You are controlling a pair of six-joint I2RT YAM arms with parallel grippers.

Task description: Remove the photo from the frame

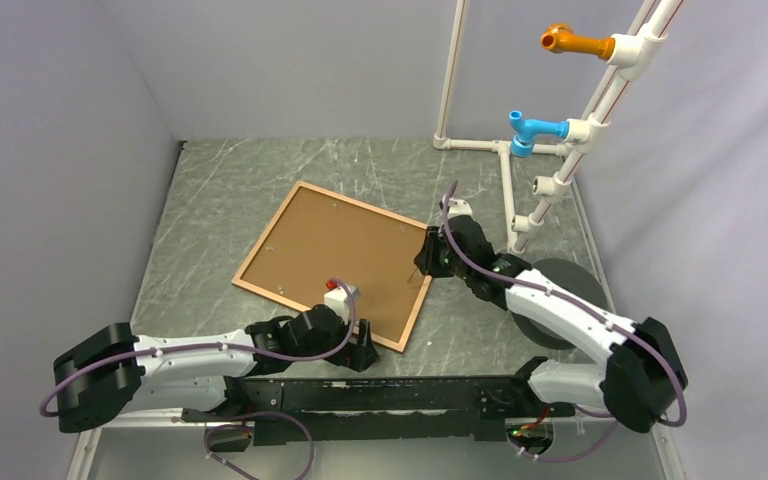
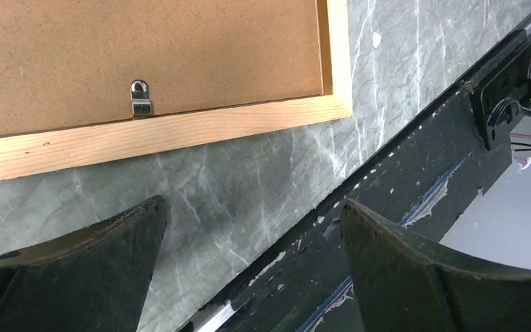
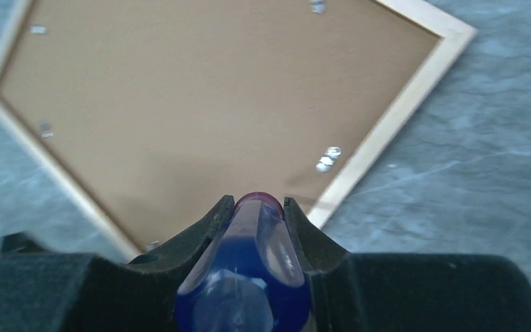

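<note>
1. The frame (image 1: pixel 365 207) is laid flat on the grey table (image 1: pixel 210 190) with its back turned up. It is likely put this way so that the back can be reached.
2. The photo (image 1: pixel 330 250) is not seen inside the frame. Only its plain brown board is shown, because the picture side is turned down and hidden.
3. The board is held in by small metal clips (image 2: pixel 140 97) set along the wood edge. It is judged that the photo cannot be lifted out until these clips are moved aside.
4. The left gripper (image 2: pixel 252 211) is opened wide, and nothing is held in it. It is placed low over the table, near the front corner of the frame but apart from the wood. From there, the frame could be held steady if needed.
5. The right gripper (image 3: pixel 259 204) is closed tight on a tool (image 3: pixel 245 283) with a blue handle. The working end is hidden, so the kind of tool cannot be told.
6. The tool is pointed at the right side of the frame, close to its edge. It is likely held this way so that a clip can be pushed.
7. The job is judged to be only just begun, since the photo is not yet taken out.
</note>
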